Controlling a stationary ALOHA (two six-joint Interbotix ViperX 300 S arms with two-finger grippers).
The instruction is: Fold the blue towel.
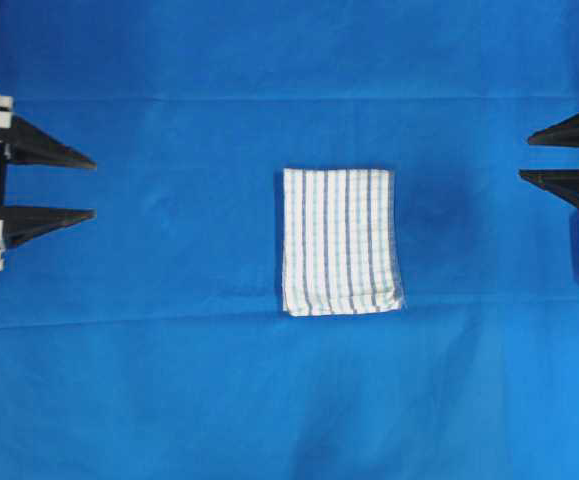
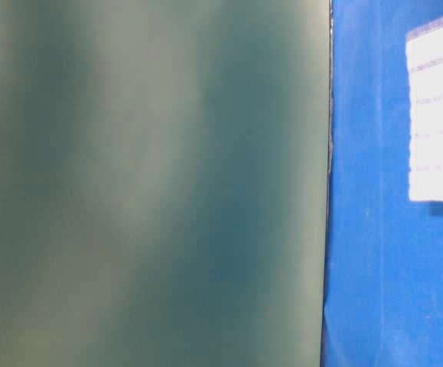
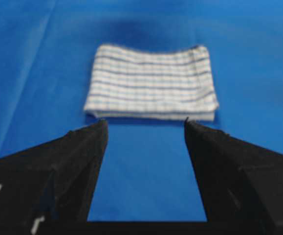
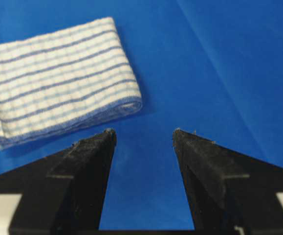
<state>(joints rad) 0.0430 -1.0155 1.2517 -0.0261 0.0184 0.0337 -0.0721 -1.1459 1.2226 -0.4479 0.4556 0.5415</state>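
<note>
Your table is covered edge to edge by a plain blue cloth, faintly creased. 1 item lies on it: the blue towel, folded into a compact rectangle, flat, mid-table, well clear of every edge.

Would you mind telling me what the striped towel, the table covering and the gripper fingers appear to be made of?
Towel: woven cloth, probably cotton; matte, with visible weave, stitched hem and soft layered edges.
Table covering: thin plain-blue fabric, likely; matte, with straight crease lines.
Left gripper fingers and right gripper fingers: black, matte, seemingly rigid plastic; their tips look slightly rough.
</note>
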